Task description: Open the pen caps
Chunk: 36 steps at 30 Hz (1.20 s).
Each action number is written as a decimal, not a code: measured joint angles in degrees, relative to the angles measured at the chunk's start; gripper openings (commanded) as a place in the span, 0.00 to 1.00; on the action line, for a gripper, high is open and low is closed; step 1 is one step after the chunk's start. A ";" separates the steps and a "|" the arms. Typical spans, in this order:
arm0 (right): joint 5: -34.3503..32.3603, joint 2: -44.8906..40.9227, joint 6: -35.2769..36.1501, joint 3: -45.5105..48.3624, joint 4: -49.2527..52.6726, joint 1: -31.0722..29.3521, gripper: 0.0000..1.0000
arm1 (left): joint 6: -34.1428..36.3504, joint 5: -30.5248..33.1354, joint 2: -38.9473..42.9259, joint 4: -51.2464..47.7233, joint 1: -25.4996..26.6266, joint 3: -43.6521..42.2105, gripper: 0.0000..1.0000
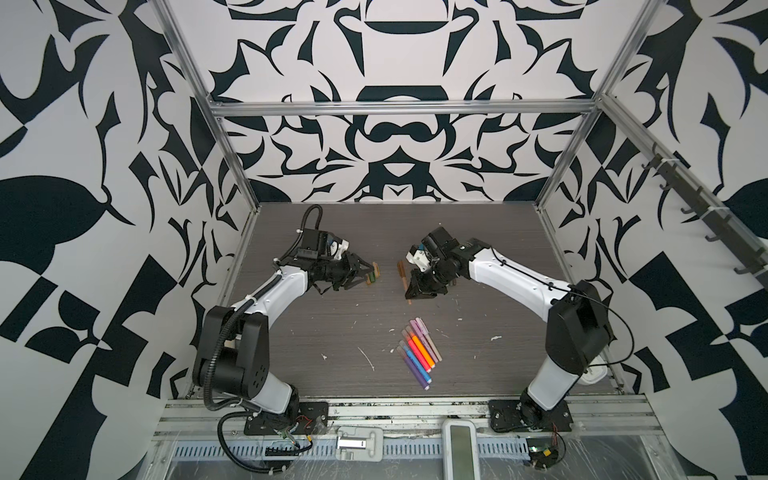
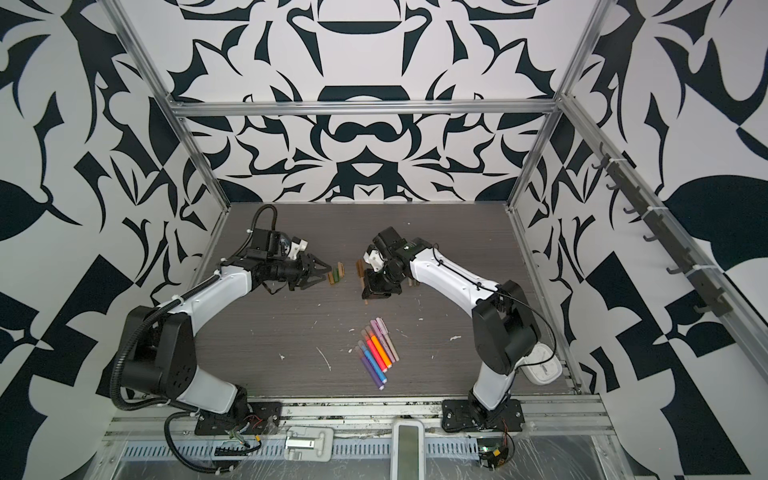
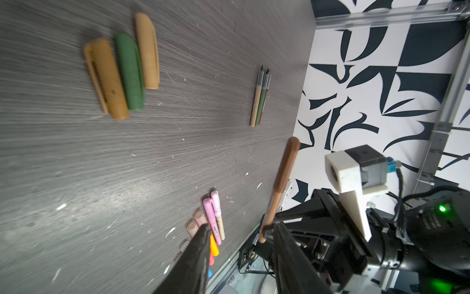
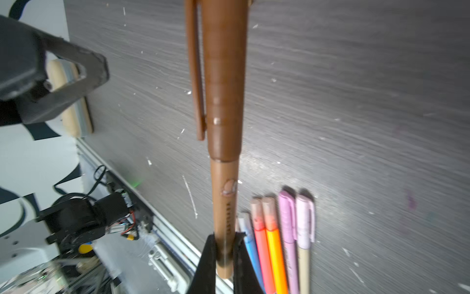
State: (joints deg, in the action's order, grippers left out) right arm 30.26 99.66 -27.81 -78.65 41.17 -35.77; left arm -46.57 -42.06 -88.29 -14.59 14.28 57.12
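My right gripper [image 4: 225,238] is clenched on the lower barrel of a brown pen [image 4: 223,198]. It holds the pen clear of the table, beyond the row of capped pens [image 1: 419,351] toward the back wall. The brown cap [image 4: 225,89] is on. It is a smooth, darker sleeve with a long clip, seated over the far end of the barrel.

My left gripper [image 1: 364,275] is released, its black fingers [image 3: 195,257] spread with nothing between them. It sits beyond the row too, off to the row's left in both top views. Just past its fingertips three loose pen caps [image 3: 127,73] lie side by side and touching: ochre, matte green and pale tan, each a stubby rounded tube.

Beyond the row on my right arm's side lie three slim uncapped pen bodies [image 3: 260,99], pressed together, with grey grips and dark pointed tips. The row itself is a tight fan of purple, blue, pink, orange and lilac pens.

The tabletop [image 1: 311,332] is dark grey wood grain flecked with white scuffs. It is open between my grippers and to the row's left. The aluminium frame [image 1: 399,109] and the patterned walls close the sides and back.
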 measured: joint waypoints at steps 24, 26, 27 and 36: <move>8.72 4.79 -4.00 -8.55 -0.24 -3.80 0.00 | 1.95 -0.52 -5.97 -5.01 4.22 7.80 0.22; 8.83 5.35 -4.11 -9.11 -0.26 -3.82 0.00 | 2.21 -0.59 -5.97 -5.01 4.22 7.82 0.15; 8.92 5.68 -4.11 -9.29 -0.28 -3.82 0.01 | 2.19 -0.72 -5.97 -5.03 4.22 7.85 0.10; 6.12 5.90 -3.41 -10.27 0.39 -4.35 0.18 | 3.08 -0.87 -5.97 -5.07 4.22 8.04 0.00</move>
State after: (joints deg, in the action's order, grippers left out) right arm 36.38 105.56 -31.22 -88.92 41.56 -40.12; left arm -43.48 -42.94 -94.26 -19.66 18.50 65.17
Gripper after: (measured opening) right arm 0.164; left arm 0.137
